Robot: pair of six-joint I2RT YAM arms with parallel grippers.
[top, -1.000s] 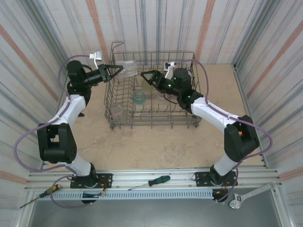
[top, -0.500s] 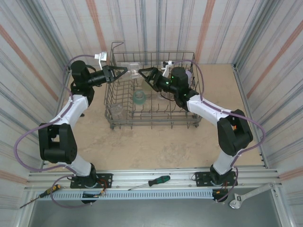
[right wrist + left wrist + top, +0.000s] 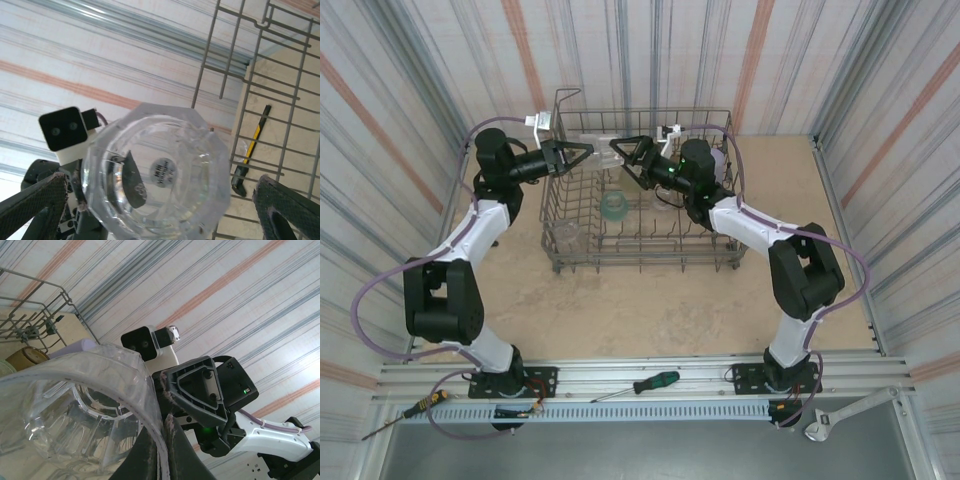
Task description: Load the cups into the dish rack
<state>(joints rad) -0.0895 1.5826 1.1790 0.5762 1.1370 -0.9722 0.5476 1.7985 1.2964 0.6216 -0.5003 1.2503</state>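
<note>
Striped walls close round a beige table. The left gripper (image 3: pixel 582 153) is pinched tight on the rim of a clear cup (image 3: pixel 603 147), holding it sideways in the air over the far left part of the dish rack (image 3: pixel 650 262). The right gripper (image 3: pixel 626 152) faces the cup's base, jaws spread fully wide and holding nothing. This looks like a handover: the right jaws need to close on the body before the left lets go. The cup is faceted and see-through, with a round mark on its base.
</note>
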